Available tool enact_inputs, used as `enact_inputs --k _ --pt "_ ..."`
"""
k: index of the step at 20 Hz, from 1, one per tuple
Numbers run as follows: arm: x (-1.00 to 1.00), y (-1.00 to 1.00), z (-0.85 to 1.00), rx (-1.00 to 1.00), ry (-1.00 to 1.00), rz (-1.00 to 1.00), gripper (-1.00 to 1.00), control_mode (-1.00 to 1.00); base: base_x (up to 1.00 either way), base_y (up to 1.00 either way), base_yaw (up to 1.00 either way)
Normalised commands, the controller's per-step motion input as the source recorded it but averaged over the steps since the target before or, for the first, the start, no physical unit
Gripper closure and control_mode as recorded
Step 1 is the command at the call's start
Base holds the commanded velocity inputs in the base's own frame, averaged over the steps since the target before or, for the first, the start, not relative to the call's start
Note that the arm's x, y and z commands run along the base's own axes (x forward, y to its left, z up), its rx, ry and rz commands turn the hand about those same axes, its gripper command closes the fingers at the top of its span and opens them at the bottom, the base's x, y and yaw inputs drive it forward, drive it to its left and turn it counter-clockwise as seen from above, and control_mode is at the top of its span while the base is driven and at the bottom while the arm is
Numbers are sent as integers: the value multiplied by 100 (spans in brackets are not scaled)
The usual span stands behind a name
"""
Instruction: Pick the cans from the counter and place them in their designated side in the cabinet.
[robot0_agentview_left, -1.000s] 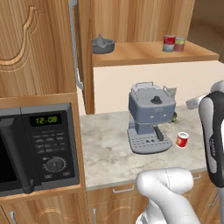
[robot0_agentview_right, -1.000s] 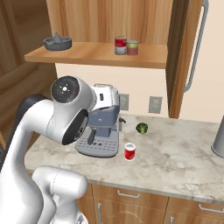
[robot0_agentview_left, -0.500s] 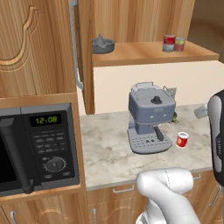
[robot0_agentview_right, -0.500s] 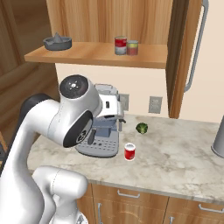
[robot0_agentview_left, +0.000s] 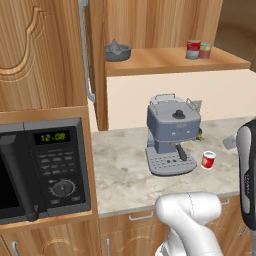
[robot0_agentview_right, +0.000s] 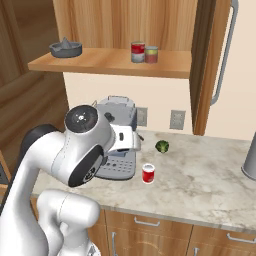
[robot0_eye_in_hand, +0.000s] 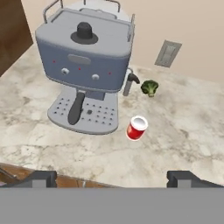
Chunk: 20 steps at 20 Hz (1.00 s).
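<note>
Red can (robot0_eye_in_hand: 137, 127) upright on the counter (robot0_eye_in_hand: 183, 131) beside the coffee machine (robot0_eye_in_hand: 85, 65); broccoli (robot0_eye_in_hand: 150, 87) behind it.

Counter (robot0_agentview_left: 125, 170): beige, grey-veined stone slab. A grey coffee machine (robot0_agentview_left: 171, 133) is stood on it toward the back wall; a bright red can (robot0_agentview_left: 207, 160) with a white top is set upright just to the right of the machine's drip tray, apart from it; a piece of broccoli (robot0_agentview_right: 161, 146) is laid farther back, near the wall.

Cabinet shelf (robot0_agentview_right: 110, 61): wooden plank. A grey juicer (robot0_agentview_right: 65, 48) is placed at the left; a darker red can (robot0_agentview_right: 137, 52) and a greenish-labelled can (robot0_agentview_right: 151, 54) are stood side by side at the right.
</note>
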Motion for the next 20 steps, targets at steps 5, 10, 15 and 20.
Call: enact_inputs --k 5,10,15,20 --pt "-5 0 -32 -4 2 -6 -100 -100 0 0 0" --pt "0 -4 -23 -1 7 -4 -100 -100 0 0 0" --pt "0 -4 -13 0 6 0 -100 -100 0 0 0" --pt "9 -1 -3 3 6 1 -100 -100 0 0 0"
